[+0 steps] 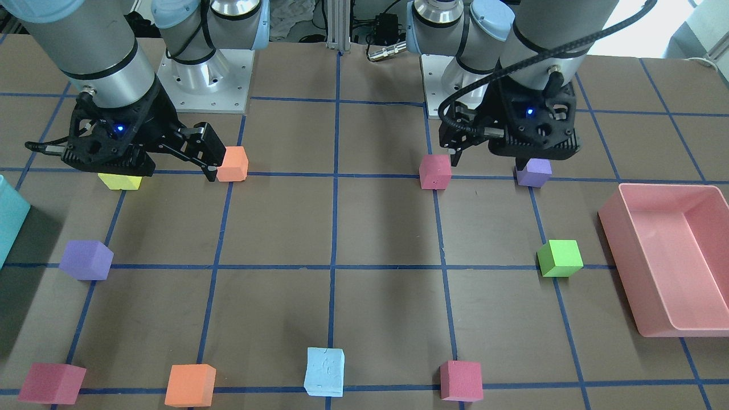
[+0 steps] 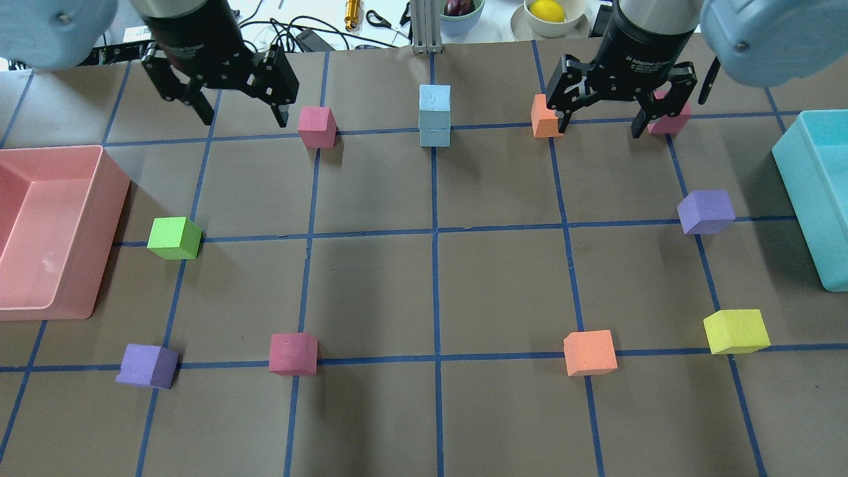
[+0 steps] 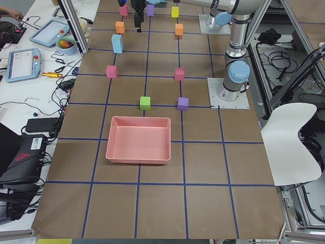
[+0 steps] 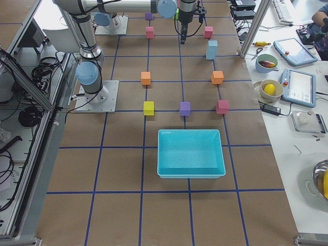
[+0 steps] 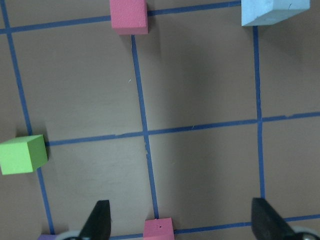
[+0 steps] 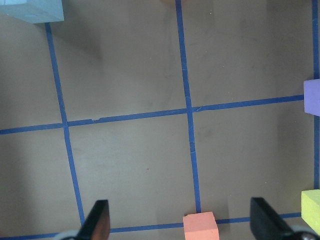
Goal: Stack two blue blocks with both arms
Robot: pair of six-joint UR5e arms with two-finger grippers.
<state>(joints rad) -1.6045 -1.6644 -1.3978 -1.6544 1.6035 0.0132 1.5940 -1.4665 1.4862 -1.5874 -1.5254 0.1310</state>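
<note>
Along the overhead view's left edge sits a pink plastic bin, rectangular with rounded corners and smooth walls. Left gripper hangs over the far row, black fingers spread wide with nothing between them; a pink foam cube sits just beside it. Centre far: the two blue blocks are stacked, one squarely on the other, on a tape crossing. They're pale matte foam, top face dented and scuffed. Right gripper is likewise wide apart and empty, with an orange cube just beside one fingertip. White print on its wrist is too small to read. Teal bin at right edge. Table is brown paper with a blue tape grid
</note>
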